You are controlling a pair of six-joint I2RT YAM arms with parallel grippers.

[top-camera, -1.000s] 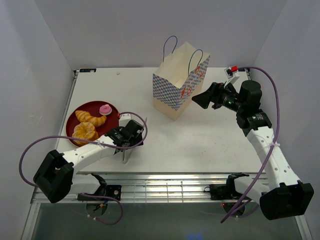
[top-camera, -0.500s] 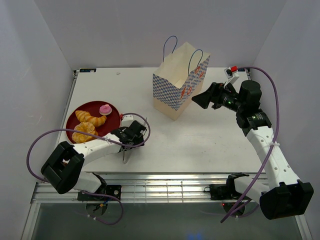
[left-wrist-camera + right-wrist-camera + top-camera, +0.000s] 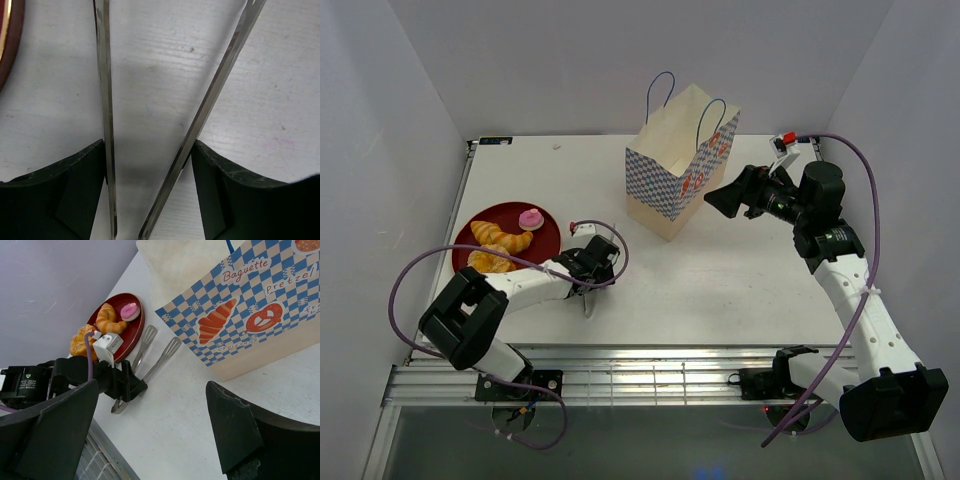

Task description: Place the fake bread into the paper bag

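The fake bread lies on a round dark-red plate (image 3: 546,240) at the left: a croissant (image 3: 504,237), a bun (image 3: 486,262) and a pink-topped cake (image 3: 530,218). They also show in the right wrist view: croissant (image 3: 107,317), bun (image 3: 79,342), cake (image 3: 130,311). The paper bag (image 3: 678,165) stands upright at the back middle, mouth open. My left gripper (image 3: 595,268) is low on the table right of the plate, shut on the silver tongs (image 3: 103,100), fingers (image 3: 55,195) pressing both arms. My right gripper (image 3: 718,202) hovers open and empty right of the bag (image 3: 240,315).
The tongs (image 3: 160,360) lie flat, tips toward the bag, hinge end (image 3: 587,302) toward the near edge. The plate rim (image 3: 7,45) is just left of the tongs. White walls enclose three sides. A metal rail runs along the near edge (image 3: 650,370).
My left gripper has shifted right and turned, away from the plate's near edge, and the tongs' hinge end moved right with it. The right arm and the bag have not moved.
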